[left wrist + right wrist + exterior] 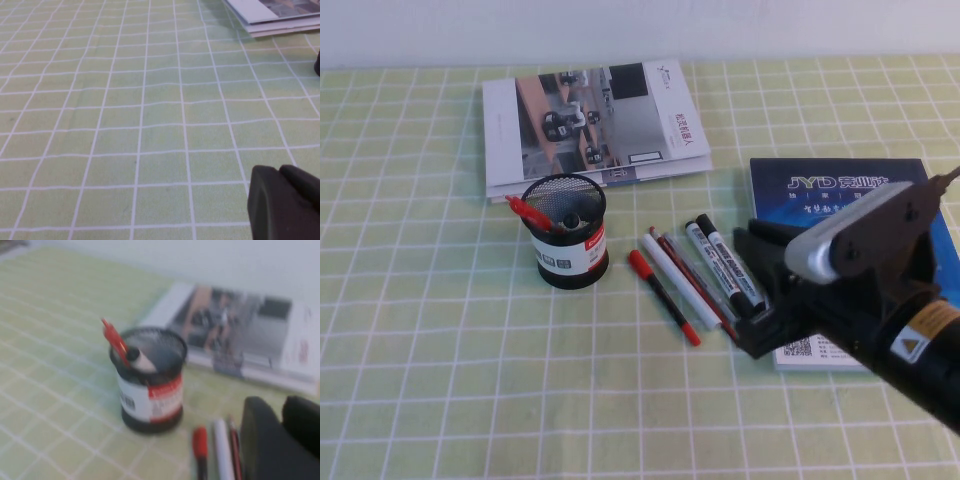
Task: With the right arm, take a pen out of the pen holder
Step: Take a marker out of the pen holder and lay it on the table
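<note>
Pen holder (572, 245) near the magazine (595, 125): two pens (532, 210) inside, five loose pens (665, 297) lying beside it.
Right gripper (760, 290) sits just beside that row, left gripper (285, 200) mostly cut off over the cloth (125, 125) (can't tell either's grip state tbh).

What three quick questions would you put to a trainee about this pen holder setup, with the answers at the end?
1. True or false: the pen holder stands upright with a red pen sticking out of it.
2. Multiple choice: the right gripper is
A. touching the pen holder
B. over the black markers beside the blue book
C. out of the high view
3. Fill in: the left gripper, seen only by its own wrist camera, hangs over bare ____.

Key: 1 true. 2 B. 3 tablecloth.
</note>
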